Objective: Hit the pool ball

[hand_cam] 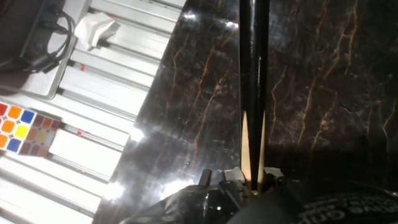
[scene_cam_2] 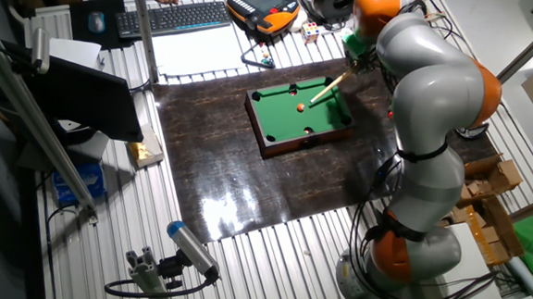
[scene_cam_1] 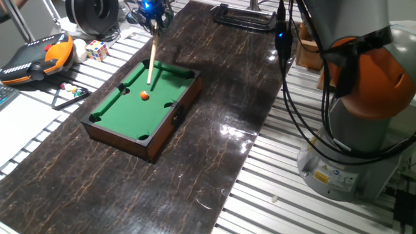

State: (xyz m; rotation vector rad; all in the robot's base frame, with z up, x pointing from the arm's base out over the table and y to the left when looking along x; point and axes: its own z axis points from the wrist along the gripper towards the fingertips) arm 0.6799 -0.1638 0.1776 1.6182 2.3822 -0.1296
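the cue stick (scene_cam_1: 151, 60) is gripped by the gripper (scene_cam_1: 154, 14) at the far end of the miniature pool table (scene_cam_1: 123, 112), its tip lowered over the felt. the pool ball (scene_cam_1: 144, 95) (small, orange) is seen mid-felt, just nearer than the tip, seemingly apart. a puzzle cube (hand_cam: 25, 129) lies left of the dark mat (scene_cam_1: 208, 156).

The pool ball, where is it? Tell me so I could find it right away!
Find the dark marble-patterned mat on the table, then the little wooden pool table with green felt sitting on it. The pool ball lies on the felt near the middle, just beyond the tip of the cue. It is the only small orange sphere there; the cube off the mat is multicoloured and square.
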